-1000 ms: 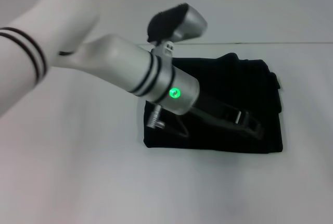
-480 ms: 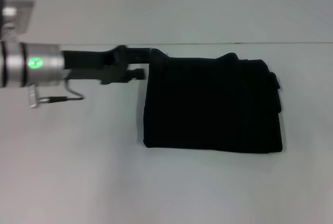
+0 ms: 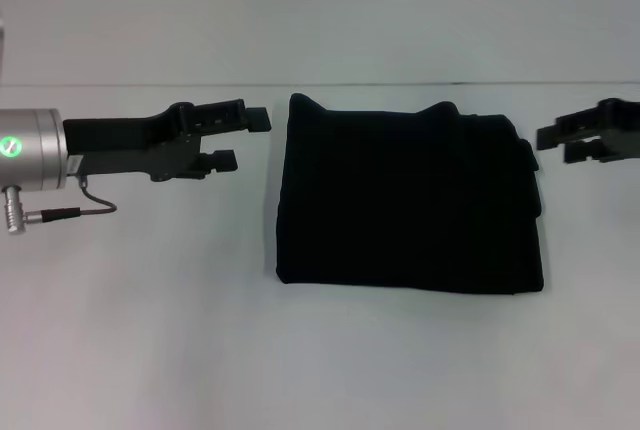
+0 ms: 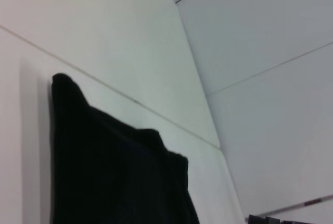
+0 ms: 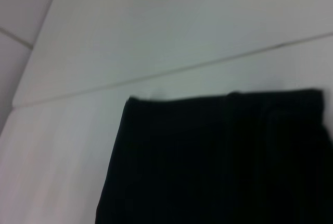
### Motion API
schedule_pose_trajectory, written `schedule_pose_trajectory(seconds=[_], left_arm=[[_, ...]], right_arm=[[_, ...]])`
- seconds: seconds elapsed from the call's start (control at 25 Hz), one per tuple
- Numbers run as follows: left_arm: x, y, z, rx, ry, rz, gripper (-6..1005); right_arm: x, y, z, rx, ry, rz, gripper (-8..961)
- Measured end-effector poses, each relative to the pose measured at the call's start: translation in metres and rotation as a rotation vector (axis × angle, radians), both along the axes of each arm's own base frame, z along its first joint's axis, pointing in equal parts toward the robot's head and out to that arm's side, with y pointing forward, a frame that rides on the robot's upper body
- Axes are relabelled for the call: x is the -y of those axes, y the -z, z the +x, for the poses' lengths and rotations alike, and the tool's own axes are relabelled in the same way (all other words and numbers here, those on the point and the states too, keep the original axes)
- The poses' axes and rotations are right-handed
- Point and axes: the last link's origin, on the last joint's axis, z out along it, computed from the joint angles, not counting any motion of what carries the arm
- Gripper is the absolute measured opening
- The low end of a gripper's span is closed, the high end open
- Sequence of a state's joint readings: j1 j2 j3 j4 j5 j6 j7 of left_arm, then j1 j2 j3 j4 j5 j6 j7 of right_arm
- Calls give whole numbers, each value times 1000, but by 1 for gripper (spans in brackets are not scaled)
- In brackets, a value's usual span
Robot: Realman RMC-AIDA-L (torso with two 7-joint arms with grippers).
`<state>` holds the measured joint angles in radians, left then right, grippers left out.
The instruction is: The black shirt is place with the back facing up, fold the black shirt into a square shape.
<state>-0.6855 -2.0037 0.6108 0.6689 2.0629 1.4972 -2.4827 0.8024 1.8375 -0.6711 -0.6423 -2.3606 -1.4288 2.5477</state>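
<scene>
A plain white table (image 3: 330, 350) fills the head view. A thin dark seam runs across it. The left wrist view shows thin seams crossing the table and the floor beyond it.
</scene>
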Motion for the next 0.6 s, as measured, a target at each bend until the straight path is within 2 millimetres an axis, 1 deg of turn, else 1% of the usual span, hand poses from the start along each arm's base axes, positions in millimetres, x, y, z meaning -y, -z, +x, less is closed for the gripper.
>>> schedule_pose_trajectory(seconds=[0.12, 0.24, 0.4, 0.6], left_arm=[[2, 4, -2, -17, -11, -35, 963], [4, 7, -4, -20, -27, -61, 963], [7, 12, -6, -16, -35, -73, 963], [5, 13, -7, -20, -39, -56, 962]], right_arm=[[-1, 10, -10, 24, -18, -51, 586], [-1, 14, -13, 57, -6, -86, 584], [-2, 16, -8, 108, 24, -97, 583], [-7, 34, 4, 135, 51, -40, 581]])
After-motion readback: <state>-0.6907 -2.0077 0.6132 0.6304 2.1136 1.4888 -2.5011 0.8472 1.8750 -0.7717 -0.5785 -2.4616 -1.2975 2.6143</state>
